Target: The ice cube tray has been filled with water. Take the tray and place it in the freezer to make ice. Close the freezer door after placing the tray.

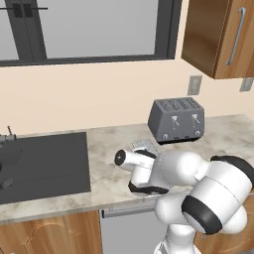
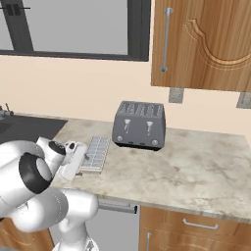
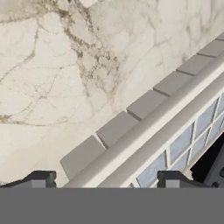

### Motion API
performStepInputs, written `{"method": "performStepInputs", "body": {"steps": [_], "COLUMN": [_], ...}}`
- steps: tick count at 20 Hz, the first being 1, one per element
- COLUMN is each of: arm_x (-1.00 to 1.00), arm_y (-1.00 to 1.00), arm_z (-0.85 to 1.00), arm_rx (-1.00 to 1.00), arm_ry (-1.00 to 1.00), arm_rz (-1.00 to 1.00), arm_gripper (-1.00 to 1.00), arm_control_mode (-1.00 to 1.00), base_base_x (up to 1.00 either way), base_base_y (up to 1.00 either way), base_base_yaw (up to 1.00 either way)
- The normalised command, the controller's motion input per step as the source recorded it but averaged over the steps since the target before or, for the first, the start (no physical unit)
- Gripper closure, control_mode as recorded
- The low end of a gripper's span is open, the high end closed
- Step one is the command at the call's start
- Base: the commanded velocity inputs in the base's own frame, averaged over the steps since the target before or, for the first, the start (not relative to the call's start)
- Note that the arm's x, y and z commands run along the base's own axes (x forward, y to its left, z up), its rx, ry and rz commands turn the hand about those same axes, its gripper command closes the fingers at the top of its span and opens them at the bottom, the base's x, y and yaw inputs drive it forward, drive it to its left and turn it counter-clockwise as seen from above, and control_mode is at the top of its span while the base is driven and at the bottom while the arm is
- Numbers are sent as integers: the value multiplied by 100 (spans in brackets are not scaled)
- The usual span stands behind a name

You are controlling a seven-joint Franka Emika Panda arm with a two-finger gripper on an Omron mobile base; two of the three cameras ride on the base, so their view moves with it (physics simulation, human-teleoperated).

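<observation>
While the arm leans low over the marble surface (image 2: 196, 162), the task stands at its first step: taking hold of the ice cube tray (image 2: 95, 153). The tray lies flat on the surface, just in front of and to the left of the grey toaster (image 2: 139, 124) as seen in the right base view, with its long side running away from the robot.

In the hand view, the tool (image 3: 105, 180) sits directly over one long rim of the tray (image 3: 175, 127). Its two dark fingertips (image 3: 41, 178) stand apart, one on each side of that rim, with the outer tabs of the tray on one side and the water-filled cells on the other. No contact between fingertips and rim can be confirmed; the judgement is that the tool is spread and not yet clamped.

In the left base view, the wrist covers most of the tray (image 1: 145, 145); only a corner shows near the toaster (image 1: 176, 119).

The next move calls for a short descent so the fingertips straddle the rim, followed by closing on it. Because the cells hold water, the tray should then be lifted level and slowly. A grip on one long edge may let the far side sag, so tilt is the main risk. The base must afterwards drive to the freezer.
</observation>
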Motion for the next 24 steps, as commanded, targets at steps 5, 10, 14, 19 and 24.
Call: {"method": "performStepInputs", "body": {"steps": [5, 10, 14, 19, 24], "arm_x": [5, -2, 0, -10, -49], "arm_y": [-1, 0, -1, 0, 0], "arm_z": [-10, 32, 49, 69, 79], "arm_rx": [14, 22, 20, 10, 0], "arm_ry": [-9, -17, -6, -7, -15], "arm_rz": [17, 17, 10, 8, 1], "arm_gripper": [100, 100, 100, 100, 100], "arm_control_mode": [-100, -100, -100, -100, -100], "base_base_x": [0, 0, 0, 0, 0], "base_base_y": [0, 0, 0, 0, 0], "base_base_yaw": [0, 0, 0, 0, 0]}}
